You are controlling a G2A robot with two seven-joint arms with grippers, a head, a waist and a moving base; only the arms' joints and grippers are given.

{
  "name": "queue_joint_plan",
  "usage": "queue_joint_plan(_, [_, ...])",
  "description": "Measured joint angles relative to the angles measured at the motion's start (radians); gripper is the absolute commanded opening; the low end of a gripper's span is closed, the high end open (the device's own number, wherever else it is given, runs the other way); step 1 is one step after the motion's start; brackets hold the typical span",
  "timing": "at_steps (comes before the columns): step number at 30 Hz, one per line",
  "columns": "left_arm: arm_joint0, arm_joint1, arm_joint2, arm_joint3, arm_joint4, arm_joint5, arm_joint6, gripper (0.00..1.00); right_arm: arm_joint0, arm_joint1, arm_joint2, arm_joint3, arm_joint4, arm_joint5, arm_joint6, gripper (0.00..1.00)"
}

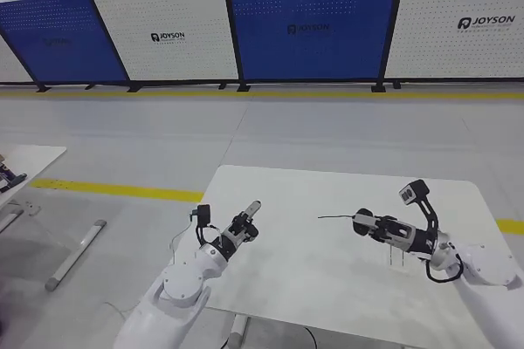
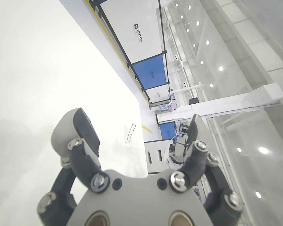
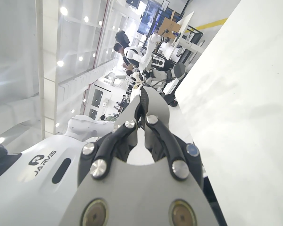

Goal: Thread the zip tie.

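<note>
Nearest in the top view, at lower left, the left pincer (image 1: 251, 216) hangs over the worktop (image 1: 297, 279) just inside its left edge. In the left wrist view this pincer (image 2: 139, 130) stands wide apart with nothing between its fingers (image 2: 85, 130).

Across from it, at right of centre, the right pincer (image 1: 360, 218) points left, above the surface. Its own wrist view shows the pincer (image 3: 141, 102) pressed together at the tips. It is clamped on the zip tie (image 1: 336, 217), a thin black line that sticks out leftward from the tips, toward the left pincer but well apart from it. I cannot tell from here whether the tie's free end touches the surface.

A broad stretch of bare white worktop lies between the two pincers and runs on to the far edge, which has rounded corners. In the left wrist view, two thin black strands (image 2: 131, 132) lie side by side on the worktop (image 2: 37, 48) close to its edge; they are too small to name for certain.

Beyond the worktop the pale floor (image 1: 332, 131) is open. A yellow line (image 1: 113, 188) runs across it at mid-left, and a second table (image 1: 22, 166) sits at the left edge. Farthest back, blue and white panels (image 1: 314, 39) span the top of the frame.
</note>
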Motion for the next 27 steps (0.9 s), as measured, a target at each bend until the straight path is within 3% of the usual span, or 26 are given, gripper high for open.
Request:
queue_joint_plan(4, [0.002, 0.002, 0.014, 0.009, -0.040, -0.061, -0.105, 1.00, 0.010, -0.025, -0.030, 0.018, -0.035, -0.001, 0.003, 0.00])
queue_joint_plan(9, [-0.015, -0.001, 0.058, 0.020, -0.121, -0.116, -0.209, 1.00, 0.053, -0.082, -0.094, 0.118, -0.010, -0.001, 0.048, 0.00])
queue_joint_plan(22, [-0.022, -0.004, 0.073, 0.027, -0.135, -0.129, -0.202, 1.00, 0.059, -0.091, -0.098, 0.139, 0.005, 0.000, 0.061, 0.00])
queue_joint_plan(27, [-0.026, -0.011, 0.114, 0.027, -0.142, -0.134, -0.155, 1.00, 0.031, -0.107, -0.102, 0.109, 0.027, -0.001, 0.025, 0.00])
